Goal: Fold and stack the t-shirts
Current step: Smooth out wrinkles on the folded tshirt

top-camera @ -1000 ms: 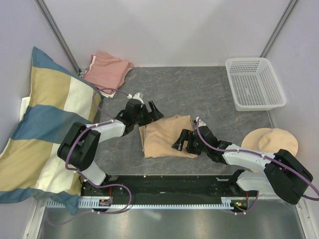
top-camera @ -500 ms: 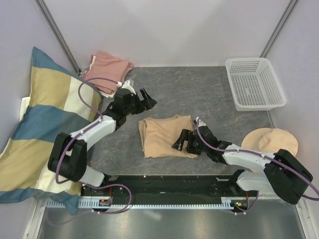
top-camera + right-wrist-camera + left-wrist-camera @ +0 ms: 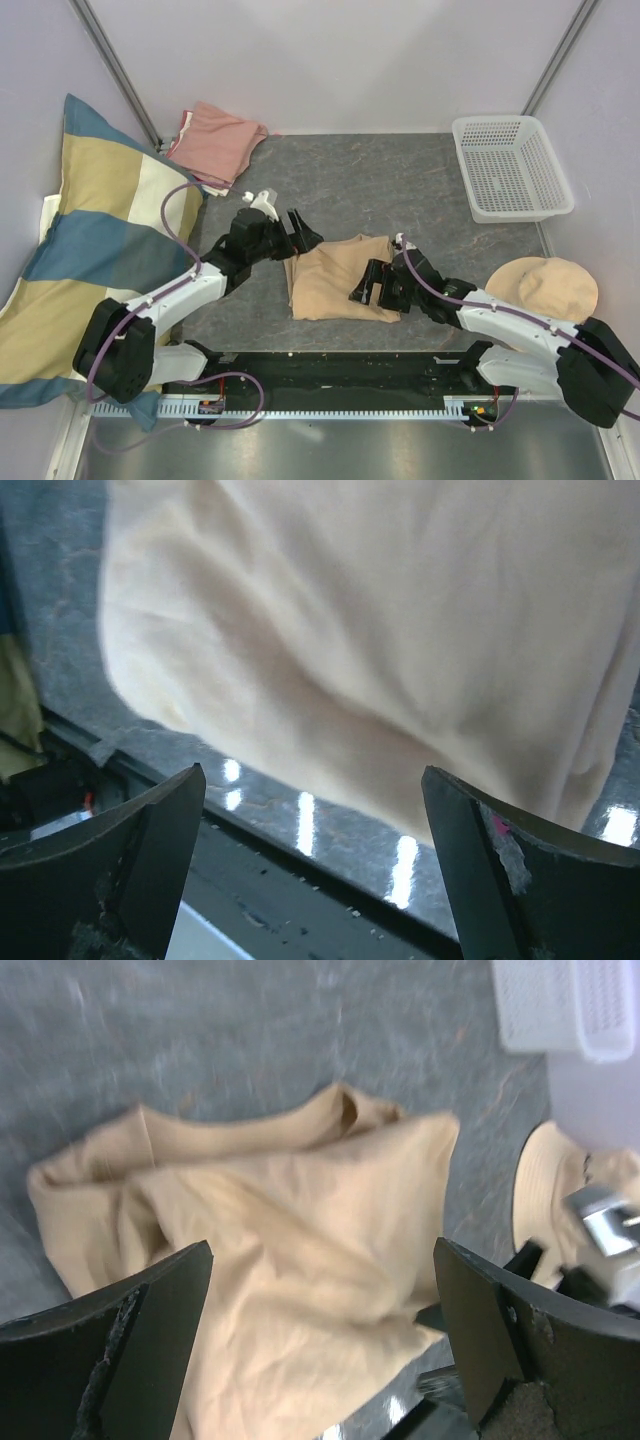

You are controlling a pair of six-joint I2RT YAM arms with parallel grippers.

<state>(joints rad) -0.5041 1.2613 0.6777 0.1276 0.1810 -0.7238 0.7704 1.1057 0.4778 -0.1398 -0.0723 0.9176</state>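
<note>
The soft tan cloth t-shirt (image 3: pixel 335 275) lies roughly folded mid-bench (image 3: pixel 400 190), and the folded salmon-pink t-shirt (image 3: pixel 215 143) sits in the far left corner. The left gripper (image 3: pixel 306 232) swung toward the pink one half a second ago. It is now back at the tan shirt's left edge, jaws spread and empty. The right gripper (image 3: pixel 365 283), jaws also spread, hovers over the right edge, so a two-handed pick-up looks likely.
</note>
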